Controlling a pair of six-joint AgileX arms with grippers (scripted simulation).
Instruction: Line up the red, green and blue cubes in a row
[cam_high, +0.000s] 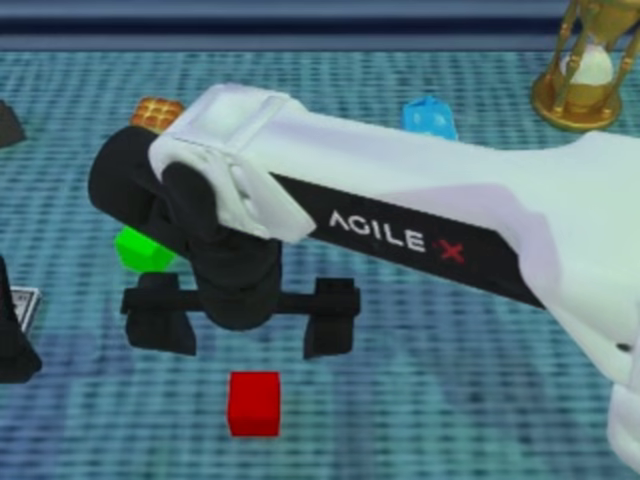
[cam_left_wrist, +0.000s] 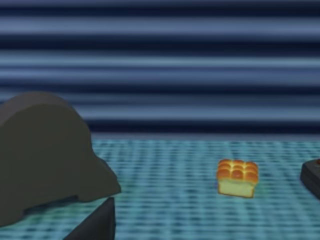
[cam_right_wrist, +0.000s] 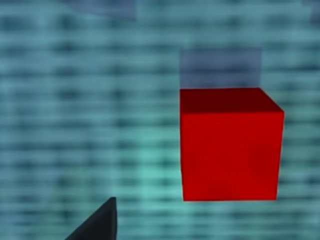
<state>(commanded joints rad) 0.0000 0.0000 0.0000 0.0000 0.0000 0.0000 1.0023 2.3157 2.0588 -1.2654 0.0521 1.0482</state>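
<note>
The red cube (cam_high: 253, 403) rests on the teal mat near the front. My right gripper (cam_high: 247, 345) hangs open just behind and above it, one finger to each side of the cube's line, holding nothing. In the right wrist view the red cube (cam_right_wrist: 231, 145) stands ahead of one dark fingertip (cam_right_wrist: 102, 222). The green cube (cam_high: 143, 250) lies left of the gripper, partly hidden under the right arm's black wrist. The blue cube is out of view. My left gripper (cam_high: 10, 345) is parked at the table's left edge, open.
A golden bread bun (cam_high: 157, 112) (cam_left_wrist: 237, 177) sits at the back left, a pale blue carton (cam_high: 430, 118) at the back middle, a brass hourglass (cam_high: 590, 70) at the back right. A dark object (cam_high: 8, 125) lies at the far left.
</note>
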